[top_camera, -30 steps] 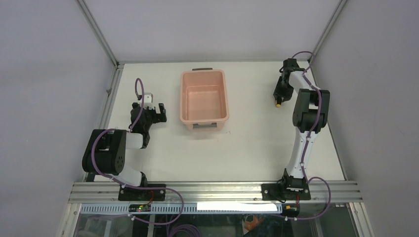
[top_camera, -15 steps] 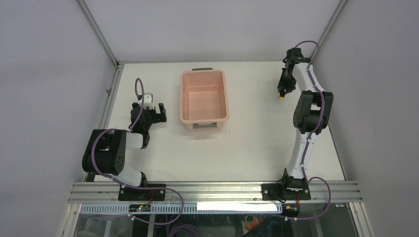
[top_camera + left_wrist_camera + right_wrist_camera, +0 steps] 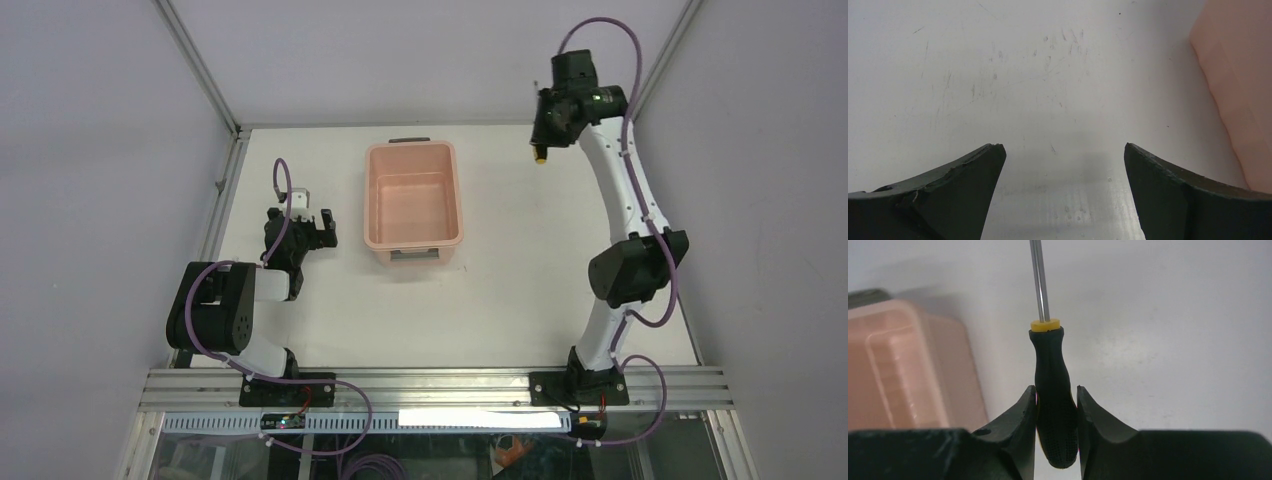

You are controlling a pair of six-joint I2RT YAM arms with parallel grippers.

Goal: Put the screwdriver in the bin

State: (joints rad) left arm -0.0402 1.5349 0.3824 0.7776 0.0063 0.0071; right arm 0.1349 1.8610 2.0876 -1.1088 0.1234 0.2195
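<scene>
- Where the arm bases stand at the near edge, the white table (image 3: pixel 500 300) begins; its surface shows fine scratches in the left wrist view.
- Bin (image 3: pixel 412 200): salmon-pink tub resting on the far middle of the table, with nothing inside it and a dark handle on each short side.
- Right gripper (image 3: pixel 545 140): carried on an outstretched arm over the far right part of the table, well apart from the bin and to its right. Its jaws are clenched on the screwdriver's handle.
- Left gripper (image 3: pixel 318 228): low over the table just to the left of the bin, with jaws spread wide and only bare table between them.
- Screwdriver (image 3: pixel 1049 365): black handle pinched between the right fingers (image 3: pixel 1023 410), yellow collar and thin metal shaft pointing away from the wrist camera; not in the bin.
</scene>
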